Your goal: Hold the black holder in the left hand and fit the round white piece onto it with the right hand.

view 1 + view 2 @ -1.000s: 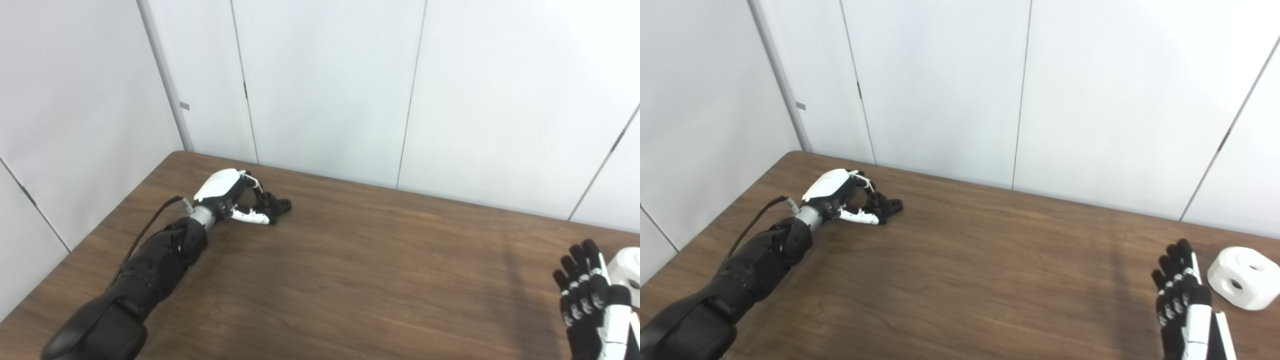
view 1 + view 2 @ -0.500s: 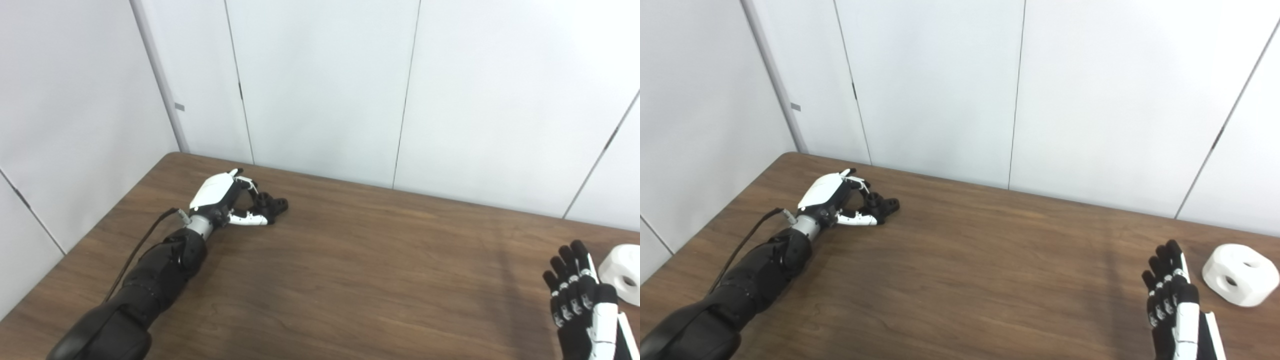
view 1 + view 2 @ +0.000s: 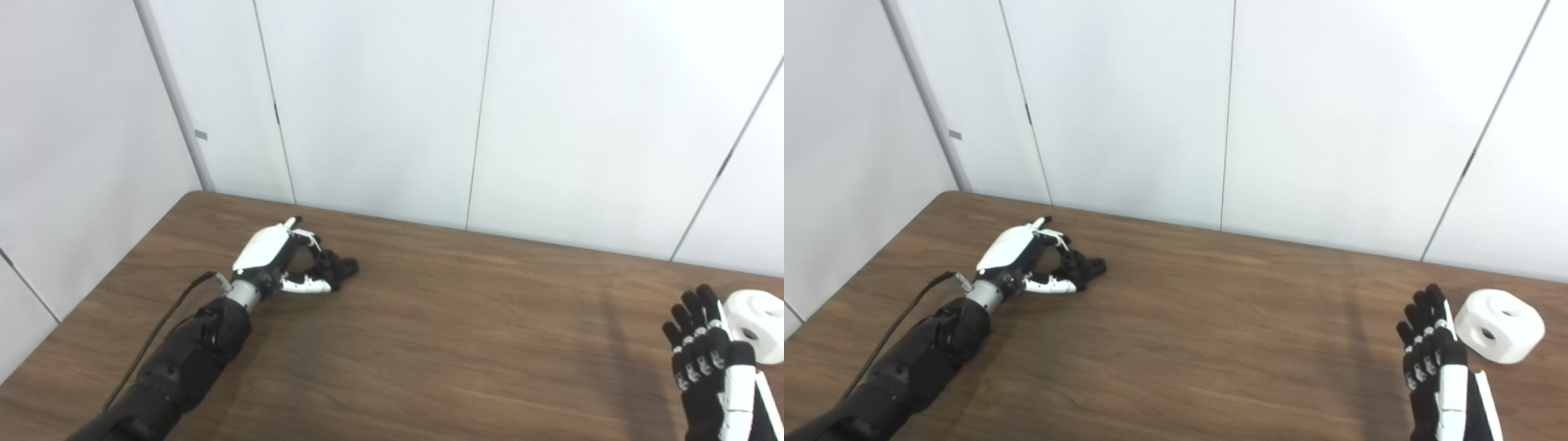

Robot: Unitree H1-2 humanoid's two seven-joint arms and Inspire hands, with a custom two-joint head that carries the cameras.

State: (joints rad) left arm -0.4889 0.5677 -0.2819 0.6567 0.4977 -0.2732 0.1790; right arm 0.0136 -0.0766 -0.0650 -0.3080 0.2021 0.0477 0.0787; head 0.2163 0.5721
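Fingers (image 3: 1062, 252) of the white-backed left hand (image 3: 1026, 257) curl around the small knobbed black plastic holder (image 3: 1085, 267), which sits on the brown wood-grain table (image 3: 1200, 318) near its far left corner; whether the grasp is tight cannot be told. Well apart, the black-and-white right hand (image 3: 1433, 361) stands upright, fingers extended side by side, holding nothing, just beside the rounded white block with holes (image 3: 1500, 324). Judged stage: only the white block's pickup pending; next the right hand must turn and close over the white block
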